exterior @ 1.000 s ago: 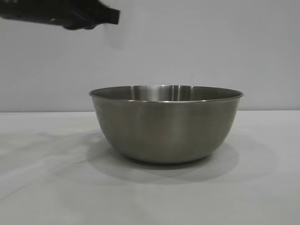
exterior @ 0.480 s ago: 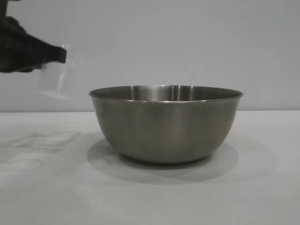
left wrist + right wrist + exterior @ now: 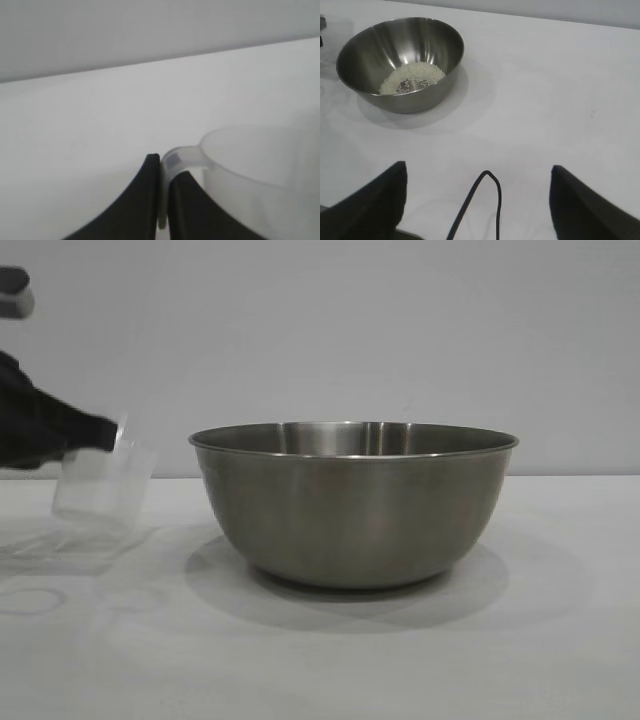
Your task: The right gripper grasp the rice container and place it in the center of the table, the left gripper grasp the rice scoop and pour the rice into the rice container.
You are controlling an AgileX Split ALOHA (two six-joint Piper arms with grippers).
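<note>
Hanging from left hand (image 3: 108,433): rice scoop (image 3: 102,487)

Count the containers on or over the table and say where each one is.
2. The rice container stands mid-table with rice in its bottom. The rice scoop is to its left, held by the handle in the left gripper. None seems hidden.

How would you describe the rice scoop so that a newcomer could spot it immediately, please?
Find the big steel bowl mid-table. Beside it, at the exterior view's left, the shut left gripper holds a small cup by its loop handle. Unlike the bowl, it is see-through plastic.
</note>
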